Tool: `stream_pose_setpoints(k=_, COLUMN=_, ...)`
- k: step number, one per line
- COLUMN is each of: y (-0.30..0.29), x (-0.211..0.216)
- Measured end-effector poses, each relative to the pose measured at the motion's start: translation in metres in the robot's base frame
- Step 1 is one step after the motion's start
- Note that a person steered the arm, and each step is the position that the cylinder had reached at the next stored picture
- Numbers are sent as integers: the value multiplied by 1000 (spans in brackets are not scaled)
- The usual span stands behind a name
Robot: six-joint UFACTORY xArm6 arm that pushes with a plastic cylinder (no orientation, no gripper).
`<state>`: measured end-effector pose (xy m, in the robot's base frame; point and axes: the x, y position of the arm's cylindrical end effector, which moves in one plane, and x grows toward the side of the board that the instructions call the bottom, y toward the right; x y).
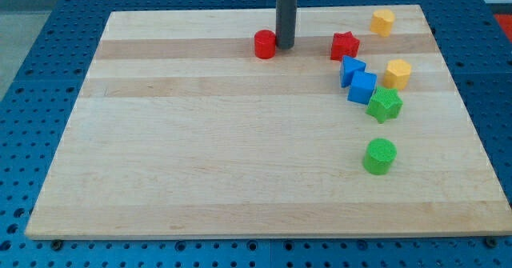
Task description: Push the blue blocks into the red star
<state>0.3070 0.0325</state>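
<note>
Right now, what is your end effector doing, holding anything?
No gripper: my tip holds nothing and sits just right of the red cylinder, left of the red star.

I can read no text, label, brand, number or sign anywhere here. The bench [200, 164] is bare wood, and none of the blocks I see on it carries any marking.
</note>
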Motion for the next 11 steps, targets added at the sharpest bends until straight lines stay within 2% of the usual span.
stream_pose_setpoints(k=2, y=0, x=3)
stream_pose_setpoints(k=3, y=3, x=28)
stream_pose_setpoints(k=4, y=3, x=80)
stream_pose_setpoints(k=5, y=6, x=101)
stream_pose_setpoints(k=7, y=30, x=178)
stream_pose_setpoints(k=9, y=117, x=264)
stream_pose_setpoints(k=11, y=136, x=266)
